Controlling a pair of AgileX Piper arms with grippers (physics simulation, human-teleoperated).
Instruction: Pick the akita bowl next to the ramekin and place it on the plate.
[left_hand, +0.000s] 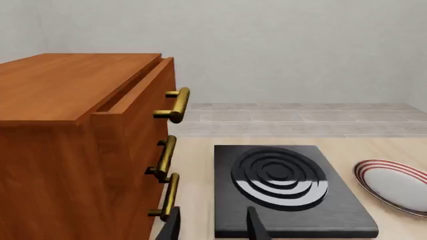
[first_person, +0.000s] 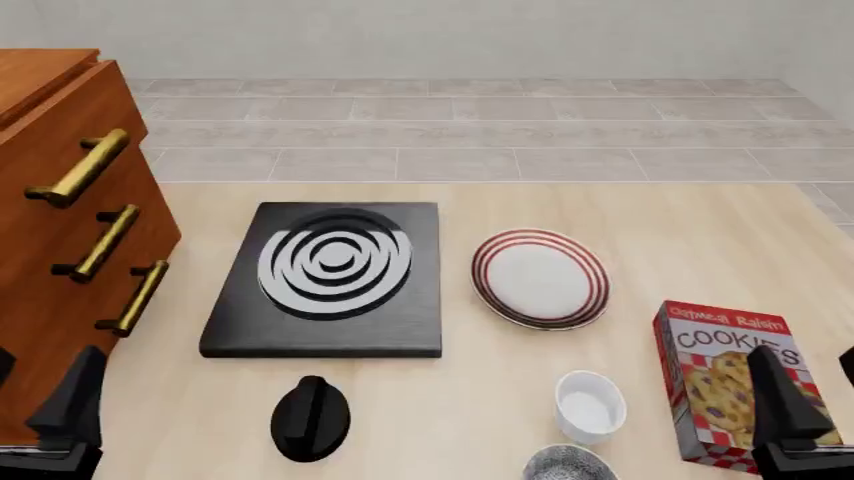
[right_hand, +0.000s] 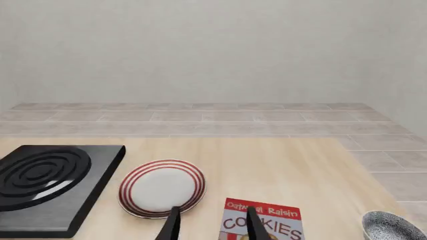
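At near edge of surface (first_person: 641, 260): bowl (first_person: 570, 464), just beside ramekin (first_person: 589, 405), half cut off in front view, not in right wrist view. Plate (first_person: 541, 278) well apart, beyond ramekin.

Risks:
- right fingers (right_hand: 256, 225) clip ramekin or cookie box (first_person: 727, 385) on approach
- ramekin taken for bowl
- bowl slips off rim grip

Both grippers empty, fingers apart. Left gripper (left_hand: 213, 227) near cabinet (left_hand: 80, 145), stove (first_person: 331, 278) ahead. Black lump (first_person: 310, 418) unidentifiable.

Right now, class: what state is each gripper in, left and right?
Left gripper: open, fingers apart, holding nothing.
Right gripper: open, fingers apart, holding nothing.
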